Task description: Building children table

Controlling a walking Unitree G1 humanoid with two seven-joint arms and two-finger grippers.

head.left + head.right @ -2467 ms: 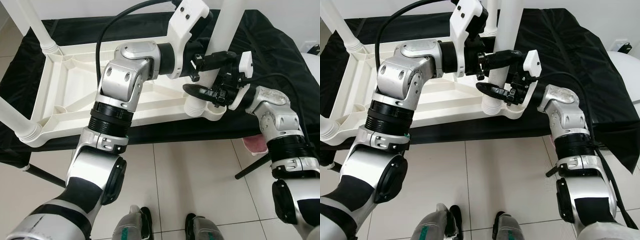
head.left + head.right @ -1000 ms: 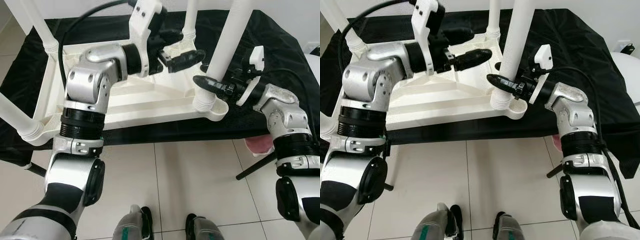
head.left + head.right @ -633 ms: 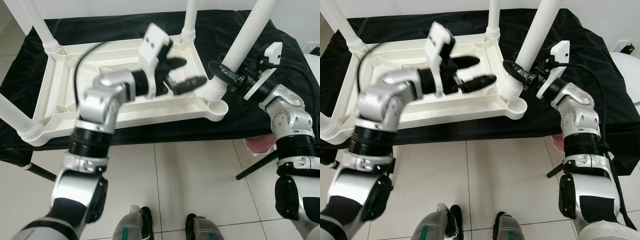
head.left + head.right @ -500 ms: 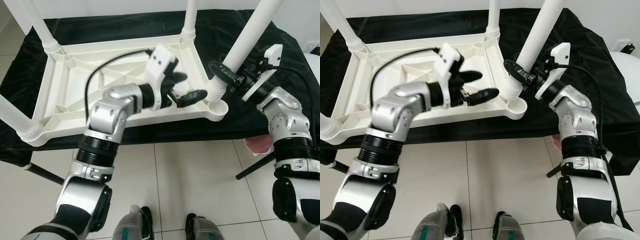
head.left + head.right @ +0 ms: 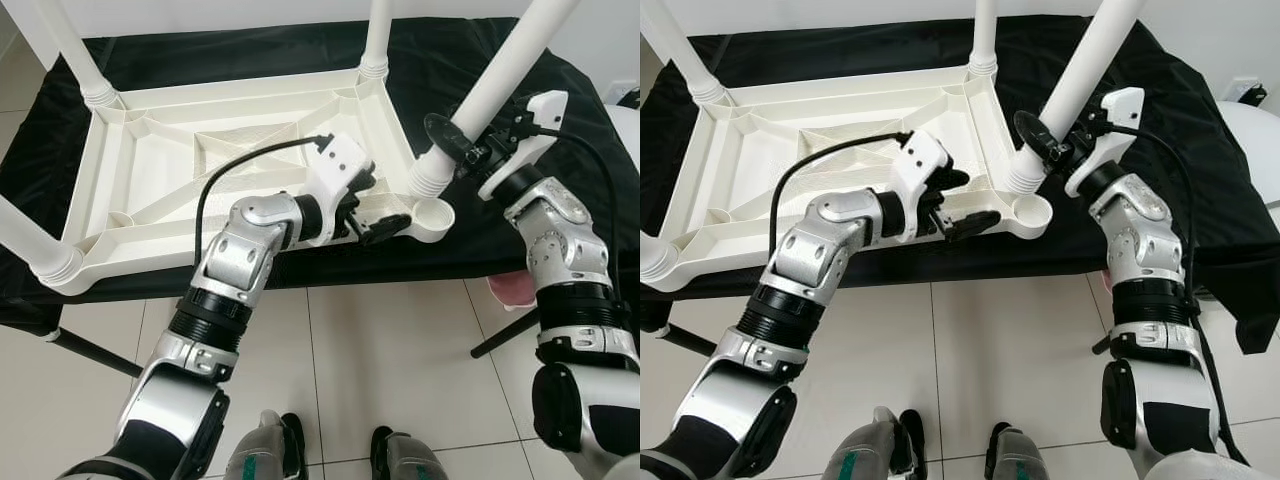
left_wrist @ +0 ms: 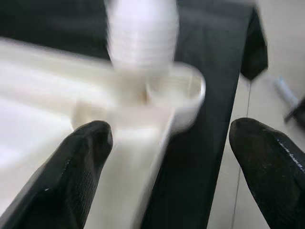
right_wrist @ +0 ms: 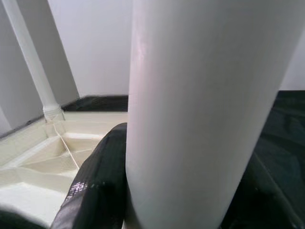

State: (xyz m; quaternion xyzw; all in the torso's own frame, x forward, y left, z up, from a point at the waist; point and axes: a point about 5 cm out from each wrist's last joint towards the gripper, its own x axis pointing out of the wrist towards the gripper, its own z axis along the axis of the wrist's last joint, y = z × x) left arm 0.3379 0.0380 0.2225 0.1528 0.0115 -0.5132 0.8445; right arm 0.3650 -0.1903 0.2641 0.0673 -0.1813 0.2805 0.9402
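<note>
The white plastic children's table top (image 5: pixel 200 170) lies upside down on a black cloth (image 5: pixel 480 60) that covers a low stand, ribbed underside up, with white legs standing up from three of its corners. The right gripper (image 5: pixel 462 152) is clamped around the near right leg (image 5: pixel 500 85), which leans outward beside its empty corner socket (image 5: pixel 432 185). The left gripper (image 5: pixel 372 208) hovers over the table top's near edge just beside that socket, its two black fingers (image 6: pixel 76 171) spread apart and holding nothing. Pale floor tiles (image 5: pixel 390 360) lie below.
</note>
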